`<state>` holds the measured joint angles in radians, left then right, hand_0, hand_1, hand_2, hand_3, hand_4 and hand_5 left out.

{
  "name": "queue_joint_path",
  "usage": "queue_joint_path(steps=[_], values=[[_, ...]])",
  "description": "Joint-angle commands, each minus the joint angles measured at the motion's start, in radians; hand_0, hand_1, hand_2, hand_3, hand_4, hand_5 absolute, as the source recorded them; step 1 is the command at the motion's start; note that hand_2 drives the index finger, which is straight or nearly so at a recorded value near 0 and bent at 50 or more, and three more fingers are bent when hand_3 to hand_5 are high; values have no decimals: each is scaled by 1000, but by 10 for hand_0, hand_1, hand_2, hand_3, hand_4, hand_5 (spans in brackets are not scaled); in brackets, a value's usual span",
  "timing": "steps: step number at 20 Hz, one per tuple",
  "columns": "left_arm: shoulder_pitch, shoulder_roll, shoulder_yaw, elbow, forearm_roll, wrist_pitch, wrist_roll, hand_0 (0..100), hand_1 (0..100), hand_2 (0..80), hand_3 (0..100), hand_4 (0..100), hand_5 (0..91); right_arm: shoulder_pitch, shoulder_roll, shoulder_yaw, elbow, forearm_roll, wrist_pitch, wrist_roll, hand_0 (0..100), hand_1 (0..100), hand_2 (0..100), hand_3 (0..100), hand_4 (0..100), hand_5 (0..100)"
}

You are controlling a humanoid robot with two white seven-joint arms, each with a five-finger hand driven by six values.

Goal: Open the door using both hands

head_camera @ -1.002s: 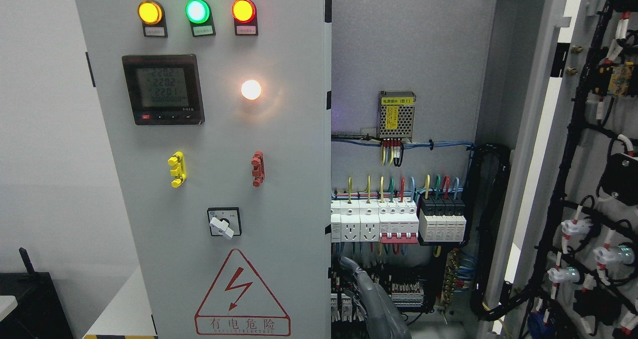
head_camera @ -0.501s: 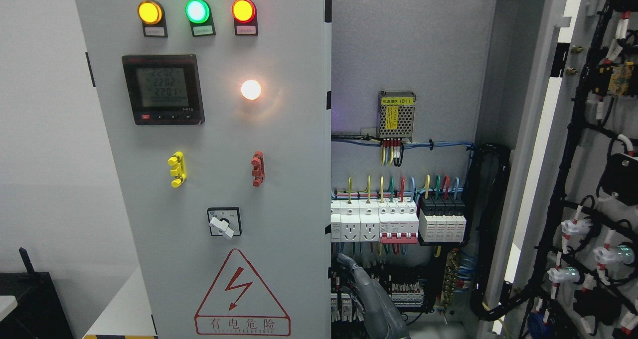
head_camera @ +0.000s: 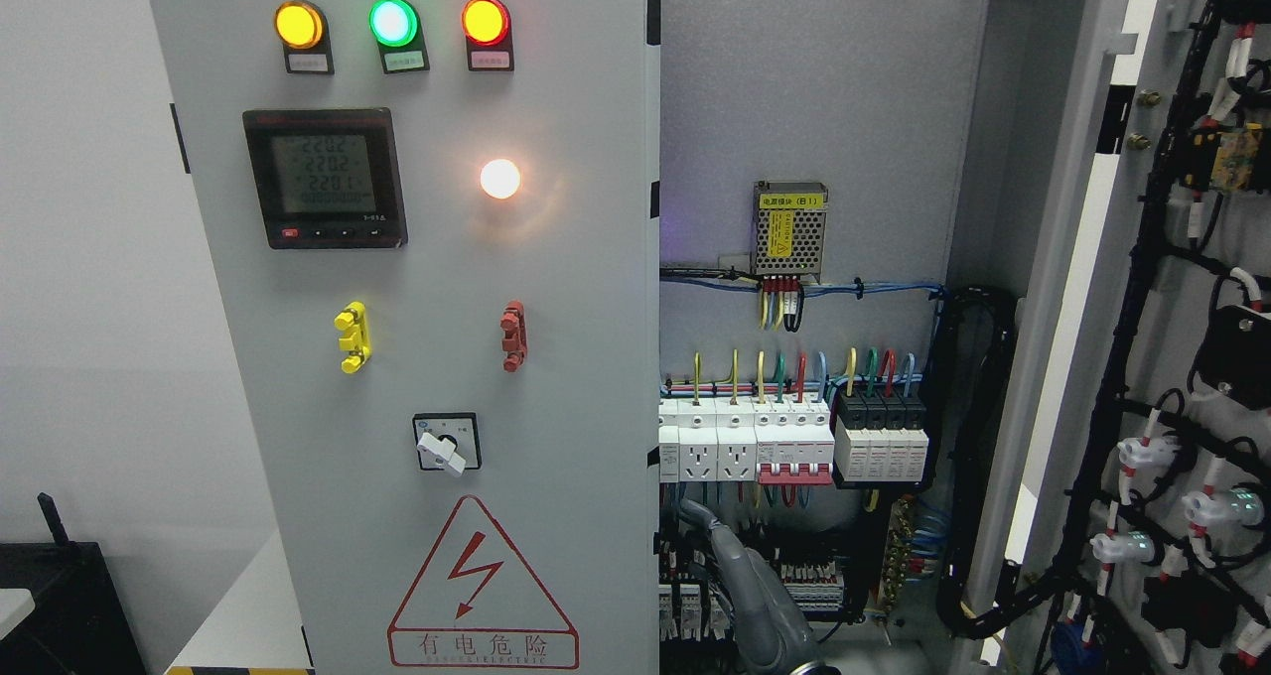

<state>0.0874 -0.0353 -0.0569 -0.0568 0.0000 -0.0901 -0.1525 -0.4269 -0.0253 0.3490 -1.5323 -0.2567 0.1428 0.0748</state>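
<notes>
The cabinet's left door (head_camera: pixel 556 288) is grey, stands closed and carries three lamps, a meter (head_camera: pixel 325 179), a rotary switch (head_camera: pixel 446 444) and a red warning triangle. The right door (head_camera: pixel 1172 377) is swung wide open at the far right, its wired inner face showing. My right hand (head_camera: pixel 740 571), grey, rises from the bottom edge just right of the middle. It stands inside the open cabinet, close beside the left door's free edge (head_camera: pixel 655 407) and below the row of breakers (head_camera: pixel 784 447). Whether it touches the door edge is hidden. The left arm is out of view.
Inside the cabinet hang a power supply (head_camera: pixel 790 226) with a yellow label, coloured wires and terminal blocks (head_camera: pixel 809 581) right behind the hand. A black cable bundle (head_camera: pixel 978 437) runs along the hinge side. A black box (head_camera: pixel 60 606) sits at the lower left by the white wall.
The grey hand has shifted slightly, its tip a little higher below the breakers. Both doors stand as before.
</notes>
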Motion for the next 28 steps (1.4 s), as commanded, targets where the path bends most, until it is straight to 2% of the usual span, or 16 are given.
queue_joint_path(steps=[1, 13, 20, 28], values=[[0, 0, 0, 0, 20, 0, -1, 0, 0, 0, 0, 30, 0, -4, -12, 2, 15, -4, 0, 0, 107, 0, 0, 0, 0, 0], [0, 0, 0, 0, 20, 0, -1, 0, 0, 0, 0, 31, 0, -27, -12, 4, 35, -21, 1, 0, 107, 0, 0, 0, 0, 0], [0, 0, 0, 0, 20, 0, -1, 0, 0, 0, 0, 30, 0, -30, -12, 31, 32, -23, 0, 0, 107, 0, 0, 0, 0, 0], [0, 0, 0, 0, 20, 0, -1, 0, 0, 0, 0, 31, 0, -58, -13, 33, 58, -53, 0, 2, 107, 0, 0, 0, 0, 0]])
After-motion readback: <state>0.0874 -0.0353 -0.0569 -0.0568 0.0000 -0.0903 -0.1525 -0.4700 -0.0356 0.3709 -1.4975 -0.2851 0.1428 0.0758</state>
